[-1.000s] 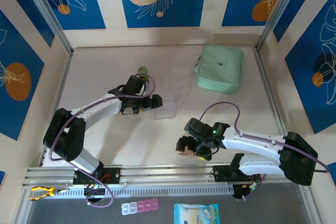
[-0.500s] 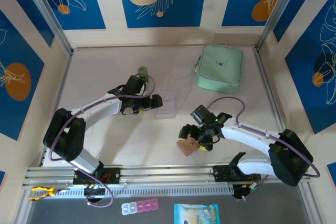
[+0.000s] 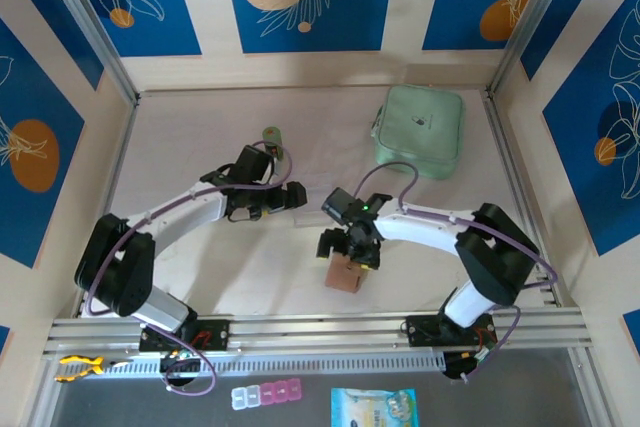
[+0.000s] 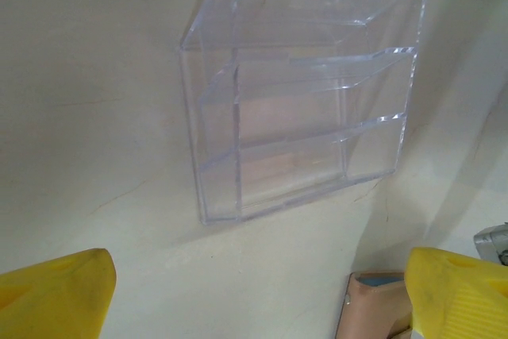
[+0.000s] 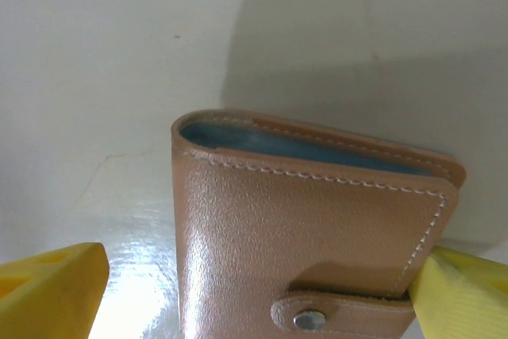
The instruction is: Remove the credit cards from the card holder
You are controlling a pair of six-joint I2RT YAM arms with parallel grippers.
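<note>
The card holder (image 5: pixel 302 244) is a salmon-pink wallet lying shut on the table, its snap tab fastened. It also shows in the top view as the card holder (image 3: pixel 345 274) and in the left wrist view by one corner (image 4: pixel 373 307). A thin blue strip (image 5: pixel 317 151) shows inside its top edge; I cannot tell whether it belongs to the credit cards. My right gripper (image 5: pixel 258 291) is open around the wallet. Its right finger (image 5: pixel 464 295) touches the wallet's edge and its left finger (image 5: pixel 51 287) stands apart. My left gripper (image 4: pixel 254 307) is open and empty, facing a clear plastic piece.
The clear plastic tiered piece (image 4: pixel 302 93) lies between the two arms. A mint-green zip pouch (image 3: pixel 420 130) sits at the back right, and a small olive object (image 3: pixel 271 134) lies behind the left arm. Metal rails (image 3: pixel 120 157) edge the table.
The right arm has swung left and away from the near edge, bringing its open jaws round the wallet, which shifted slightly left. The left gripper barely moved.
</note>
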